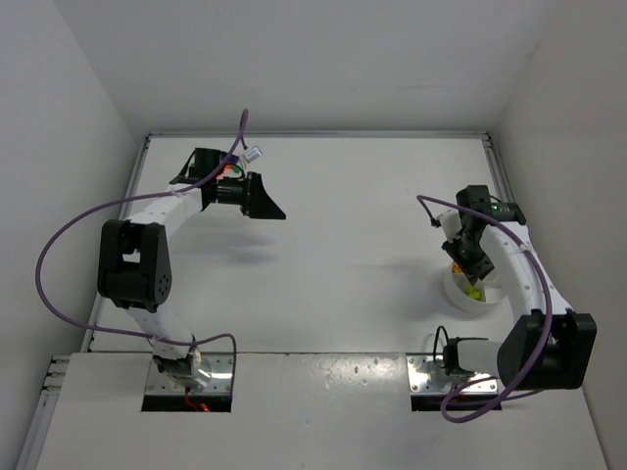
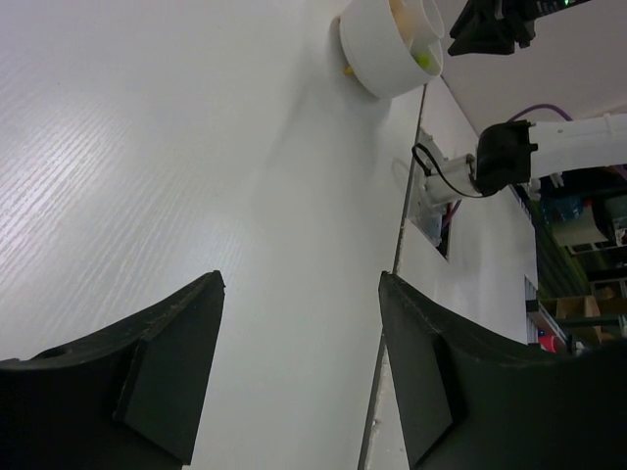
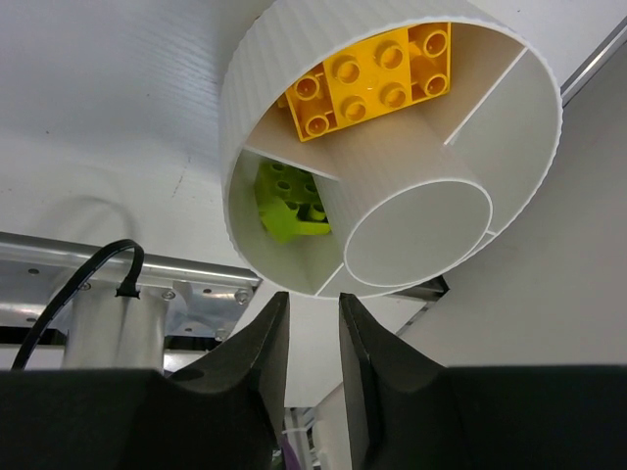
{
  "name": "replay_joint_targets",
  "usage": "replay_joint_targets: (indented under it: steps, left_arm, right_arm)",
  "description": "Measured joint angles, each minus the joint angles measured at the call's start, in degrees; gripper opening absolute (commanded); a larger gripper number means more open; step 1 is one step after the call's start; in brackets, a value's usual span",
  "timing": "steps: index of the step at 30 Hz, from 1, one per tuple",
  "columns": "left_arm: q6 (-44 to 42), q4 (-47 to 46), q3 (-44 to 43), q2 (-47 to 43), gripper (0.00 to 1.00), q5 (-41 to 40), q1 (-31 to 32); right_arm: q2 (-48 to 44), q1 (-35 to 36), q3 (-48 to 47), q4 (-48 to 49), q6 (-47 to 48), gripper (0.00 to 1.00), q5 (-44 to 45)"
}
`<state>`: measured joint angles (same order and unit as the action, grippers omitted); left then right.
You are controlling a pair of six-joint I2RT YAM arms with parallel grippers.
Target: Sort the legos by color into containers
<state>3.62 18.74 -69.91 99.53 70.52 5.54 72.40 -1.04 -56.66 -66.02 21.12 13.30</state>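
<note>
Over the dish (image 3: 253, 108) on the right side of the table (image 1: 343, 255), the right gripper (image 3: 313, 300) hangs with its jaws narrow, almost together. Only a thin slit shows and no brick is visible in it.

The left gripper (image 2: 300, 281) is far-left and well apart from the dish. Its jaws are wide and hold nothing.

**Dish contents**
- The yellow legos (image 3: 377, 69) lie flat in the far compartment.
- The green lego (image 3: 289, 201) is in the next compartment, on the left.
- The round centre compartment (image 3: 416, 240) looks bare.

**Relative to the jaws:** the dish rim sits just beyond the fingertips. The green section is closest and the yellow one lies past it.

**Step in hand (judgement):** this looks like a hover at the dish, with a lift away due next. Loose bricks show on the table behind the left gripper from above.

**Doing it well**
- Rise straight up so the fingers clear the rim and the light dish isn't nudged or tipped.
- Keep the colours apart when placing and drop low inside the walls so bricks don't bounce across the dividers.
- Check the yellow speck (image 2: 348, 70) at the dish's outer foot. It is too small to tell whether it's a stray brick.
</note>
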Motion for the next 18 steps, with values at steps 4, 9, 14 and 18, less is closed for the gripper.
replay_joint_targets:
  steps: [4,9,14,18]
  left_arm:
    - [0.0,0.0,0.0,0.0,0.70,0.1,0.0]
    - [-0.3,0.0,0.1,0.0,0.70,0.0,0.0]
    - [-0.6,-0.1,1.0,-0.2,0.70,-2.0,0.0]
    - [-0.6,-0.1,1.2,-2.2,0.70,-5.9,0.0]
  right_arm:
    - [0.0,0.0,0.0,0.0,0.1,0.29,0.0]
    - [0.0,0.0,0.0,0.0,0.1,0.29,-0.3]
    - [0.0,0.0,-1.6,-0.7,0.0,0.33,-1.7]
    - [0.1,0.0,-5.9,-1.0,-0.3,0.40,-3.1]
